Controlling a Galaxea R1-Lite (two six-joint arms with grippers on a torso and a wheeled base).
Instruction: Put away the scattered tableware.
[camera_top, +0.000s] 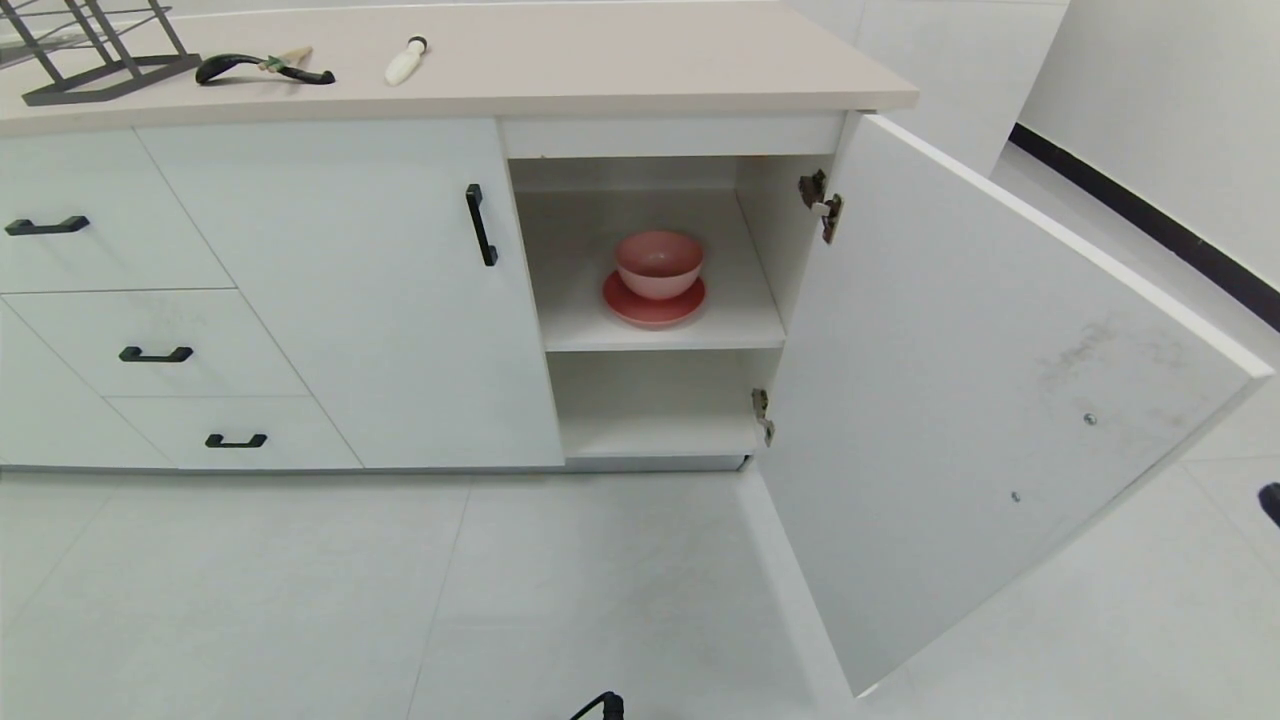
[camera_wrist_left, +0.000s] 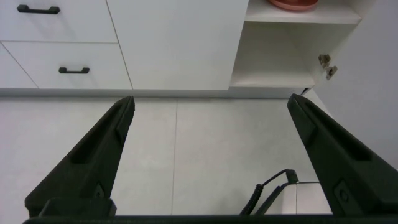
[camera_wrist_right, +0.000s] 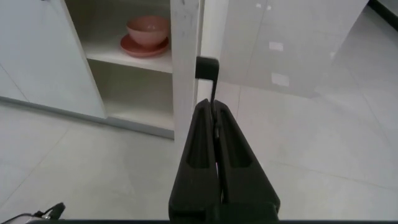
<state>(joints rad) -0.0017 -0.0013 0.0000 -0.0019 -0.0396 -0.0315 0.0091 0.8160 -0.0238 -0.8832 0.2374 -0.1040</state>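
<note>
Currently, one pink bowl (camera_top: 658, 262) sits on one red plate (camera_top: 653, 300) on the upper of two shelves in the cabinet (camera_top: 765, 240). Its single door (camera_top: 980, 400) stands open at the bowl's 3 o'clock. Toward 11 o'clock, the countertop (camera_top: 600, 60) bears one black ladle (camera_top: 262, 69), one white-handled utensil (camera_top: 405, 62) and one wire rack (camera_top: 90, 50). The left gripper (camera_wrist_left: 211, 99) is spread wide above the floor (camera_wrist_left: 186, 143). The right gripper (camera_wrist_right: 212, 104) is pressed together at the door handle (camera_wrist_right: 208, 67); contact is unclear.

Door (camera_top: 1000, 400) swung wide, right hand (camera_wrist_right: 214, 107) closed on its handle (camera_wrist_right: 208, 68), bowl (camera_top: 658, 262) on plate (camera_top: 653, 305) mid upper shelf (camera_top: 745, 322), room beside them
</note>
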